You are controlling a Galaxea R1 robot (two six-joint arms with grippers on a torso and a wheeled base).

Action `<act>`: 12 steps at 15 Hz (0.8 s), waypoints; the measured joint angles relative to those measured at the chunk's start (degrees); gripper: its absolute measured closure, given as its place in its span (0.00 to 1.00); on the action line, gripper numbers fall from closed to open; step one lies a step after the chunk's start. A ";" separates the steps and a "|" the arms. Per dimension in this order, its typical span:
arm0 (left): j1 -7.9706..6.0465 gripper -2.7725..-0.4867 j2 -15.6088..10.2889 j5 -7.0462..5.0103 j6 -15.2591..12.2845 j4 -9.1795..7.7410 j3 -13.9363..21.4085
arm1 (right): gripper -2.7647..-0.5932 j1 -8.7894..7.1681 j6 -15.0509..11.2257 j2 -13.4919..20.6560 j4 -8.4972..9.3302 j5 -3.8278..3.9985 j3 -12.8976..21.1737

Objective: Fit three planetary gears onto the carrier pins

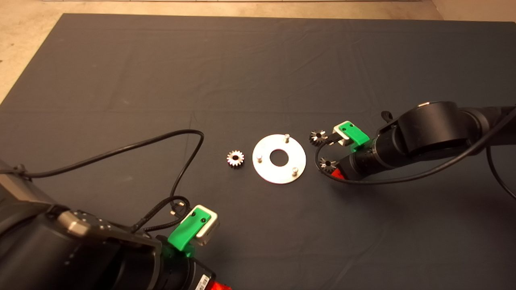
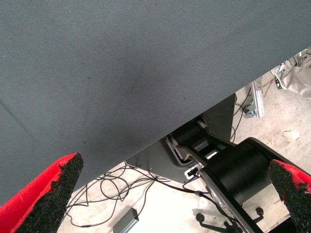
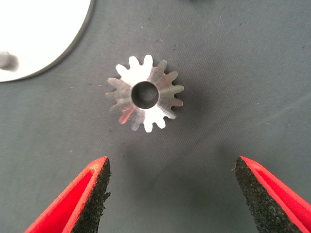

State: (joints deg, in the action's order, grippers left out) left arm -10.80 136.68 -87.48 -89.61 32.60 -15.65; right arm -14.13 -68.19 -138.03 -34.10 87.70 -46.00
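1. Right gripper [image 3: 170, 194] is down low over the mat [image 1: 258, 72], just right of the disc [image 1: 266, 169], fingers spread wide and holding nothing.
2. Between those red fingers [image 3: 82, 199] lies one planetary gear [image 3: 145, 93], flat on the mat, bore facing up, not touched by either pad (the disc's edge and one peg show just beside it in the wrist view).
3. From overhead, two gears sit right of the disc: one at the far side [image 1: 318, 137] and one nearer [image 1: 327, 164], both close against the gripper's nose. Which of the two the wrist view frames, I cannot tell.
4. The third gear [image 1: 235, 158] lies alone just left of the disc, apart from it.
5. The carrier pins stand bare on the disc: one at the far edge [image 1: 286, 137], one at the left [image 1: 260, 158], one at the near right [image 1: 295, 170]. No gear is mounted.
6. Left gripper [image 2: 180, 204] waits at the near left corner, fingers wide apart and empty, over the mat's edge with floor and cables beyond.
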 joint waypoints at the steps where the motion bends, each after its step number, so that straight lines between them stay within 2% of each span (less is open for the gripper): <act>1: 0.00 0.00 0.00 0.00 0.00 -0.02 0.00 | 0.40 0.41 0.01 -0.30 -0.40 0.06 -0.30; 4: 0.00 0.00 0.00 -0.02 0.00 -0.02 0.00 | 0.40 1.07 0.00 -1.39 -1.15 -0.01 -1.61; 9: 0.00 0.00 0.01 0.00 0.00 -0.01 0.00 | 0.40 1.32 0.01 -2.93 -1.78 -0.02 -4.42; 12: 0.00 0.00 0.00 0.00 0.00 0.00 0.00 | 0.40 1.34 0.01 -3.91 -1.84 -1.57 -7.47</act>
State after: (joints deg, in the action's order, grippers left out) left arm -10.80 136.68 -87.48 -89.61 32.60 -15.65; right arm -12.79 -68.18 -141.95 -35.94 86.13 -53.46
